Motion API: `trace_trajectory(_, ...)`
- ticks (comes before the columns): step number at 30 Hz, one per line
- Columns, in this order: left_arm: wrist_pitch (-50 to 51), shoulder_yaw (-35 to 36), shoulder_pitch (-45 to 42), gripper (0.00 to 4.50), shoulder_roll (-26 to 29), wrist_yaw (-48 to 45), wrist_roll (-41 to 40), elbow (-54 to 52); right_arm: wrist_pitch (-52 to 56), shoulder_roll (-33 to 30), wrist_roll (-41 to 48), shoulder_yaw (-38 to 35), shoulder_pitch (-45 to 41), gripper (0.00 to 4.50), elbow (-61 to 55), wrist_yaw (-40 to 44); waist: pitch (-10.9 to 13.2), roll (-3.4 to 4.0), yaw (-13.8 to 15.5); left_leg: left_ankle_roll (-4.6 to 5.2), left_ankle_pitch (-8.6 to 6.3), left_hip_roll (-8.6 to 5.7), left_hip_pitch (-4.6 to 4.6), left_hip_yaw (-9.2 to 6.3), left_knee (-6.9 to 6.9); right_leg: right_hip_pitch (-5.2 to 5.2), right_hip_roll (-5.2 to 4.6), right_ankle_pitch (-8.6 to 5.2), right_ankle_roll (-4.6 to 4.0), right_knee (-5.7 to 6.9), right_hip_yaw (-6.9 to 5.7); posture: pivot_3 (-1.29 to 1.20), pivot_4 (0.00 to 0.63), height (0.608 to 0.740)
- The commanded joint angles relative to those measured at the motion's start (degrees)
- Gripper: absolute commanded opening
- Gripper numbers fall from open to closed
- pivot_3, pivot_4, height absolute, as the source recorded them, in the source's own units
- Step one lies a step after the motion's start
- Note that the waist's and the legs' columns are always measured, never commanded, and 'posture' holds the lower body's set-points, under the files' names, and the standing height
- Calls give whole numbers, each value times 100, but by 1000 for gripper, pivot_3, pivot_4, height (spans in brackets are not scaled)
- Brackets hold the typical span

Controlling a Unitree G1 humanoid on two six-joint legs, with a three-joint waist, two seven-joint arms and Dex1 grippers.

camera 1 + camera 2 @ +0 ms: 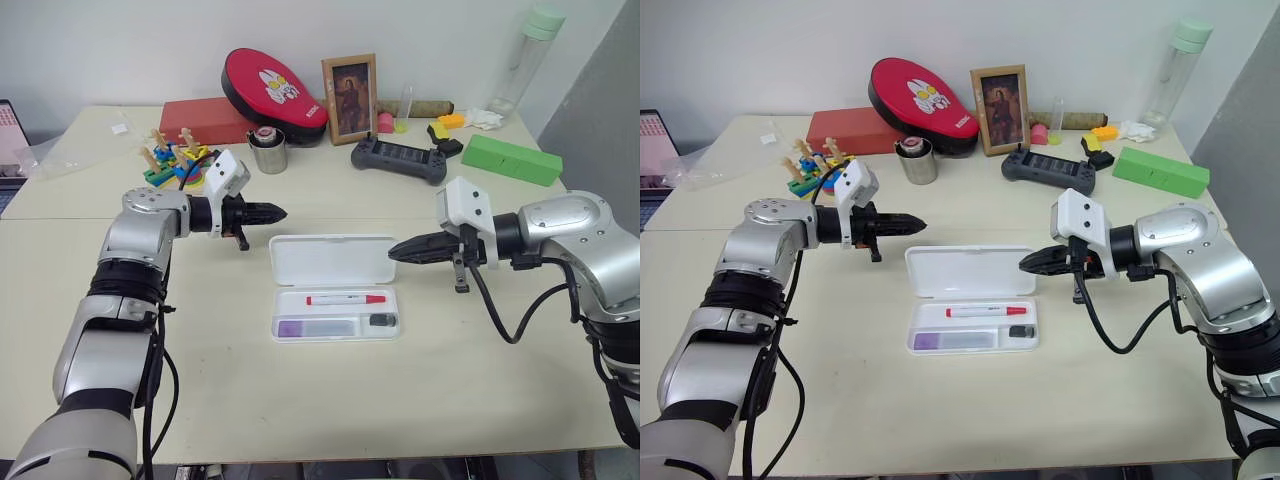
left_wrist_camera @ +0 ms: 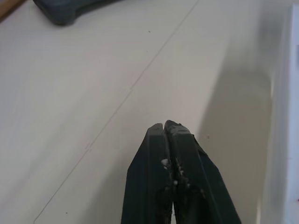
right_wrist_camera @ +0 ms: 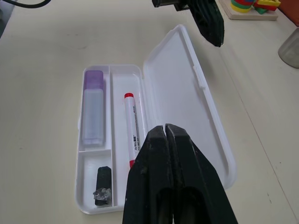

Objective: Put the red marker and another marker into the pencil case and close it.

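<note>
We see the pencil case [image 1: 334,288] lying open on the table [image 1: 300,400], the red marker [image 1: 346,299] and purple-capped marker [image 1: 318,327] inside its tray. Both the left gripper [image 1: 277,212] and right gripper [image 1: 397,251] are closed on nothing; they hover either side of the lid.

red marker's [image 3: 131,126] end behind fingers [image 3: 154,186]

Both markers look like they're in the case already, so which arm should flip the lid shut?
Probably the left. The left pincer, shut, hovers just beyond the far left corner of the flat white plastic pencil case's open lid, ready to push it over. The right pincer, also shut, sits off the lid's right end.
</note>
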Motion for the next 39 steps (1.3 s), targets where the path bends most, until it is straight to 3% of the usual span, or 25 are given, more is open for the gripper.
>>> trace_trajectory(1, -215, -40, -363, 132, -44, -232, 181, 208, -66, -148, -199, -41, -106, 17, 89, -104, 0, 0, 0, 0, 0, 0, 0, 0, 0, 0, 0, 0, 0, 0, 0, 0, 150, 740)
trace_trajectory(11, -400, -42, -615, 132, -189, -614, 386, 469, -1069, -533, -1100, 117, 10, 17, 1167, -3, 0, 0, -9, 0, 0, 0, -1, 1, -2, -3, 0, 0, 0, -1, 0, 0, 150, 740)
trace_trajectory(24, -440, -188, -664, 132, -458, -1149, 554, 305, -1187, -551, -1182, 43, 158, 17, 1202, 88, 0, 0, -11, 0, 0, 0, -2, 2, -2, -2, 0, 0, 0, 0, 1, 0, 150, 740)
trace_trajectory(32, -141, -129, -608, 132, -519, -1343, 395, -345, -1209, -542, -1182, -1, 230, 17, 1152, 38, 0, 0, -11, 0, 0, 0, -2, 1, -2, -2, 0, 0, 0, 0, 1, 0, 150, 740)
trace_trajectory(39, 551, -205, -222, 132, -373, -1632, 121, -1555, -1211, -543, -1164, -19, 253, 17, 1124, 27, 0, 0, -11, 0, 0, 0, -2, 2, -2, -1, 0, 0, 0, -1, 1, 0, 150, 740)
